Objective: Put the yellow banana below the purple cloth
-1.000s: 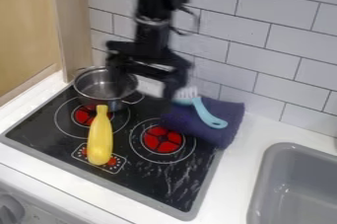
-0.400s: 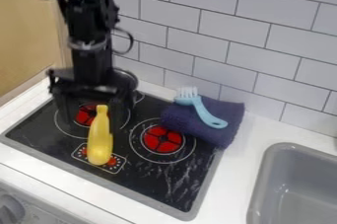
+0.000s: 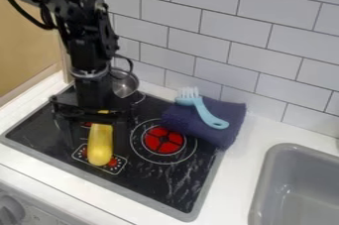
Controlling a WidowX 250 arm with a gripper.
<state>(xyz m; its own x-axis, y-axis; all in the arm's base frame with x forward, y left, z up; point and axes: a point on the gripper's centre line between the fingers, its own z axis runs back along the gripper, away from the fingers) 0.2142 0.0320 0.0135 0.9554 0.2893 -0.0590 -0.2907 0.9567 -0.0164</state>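
The hand (image 3: pixel 96 144) is released and open wide, astride the yellow banana (image 3: pixel 100 147) on the black stovetop (image 3: pixel 169 182). It has shifted from near the cloth and lowered over the fruit, so closing on it seems the next step. The folded purple cloth (image 3: pixel 229 109) lies to the right, apart from the banana, with a light-blue brush (image 3: pixel 211 120) on top. A metal pot (image 3: pixel 124 85) stands behind the hand, partly hidden; its contents cannot be told. A grey sink (image 3: pixel 291 150) is set into the white worktop (image 3: pixel 233 174) at right.
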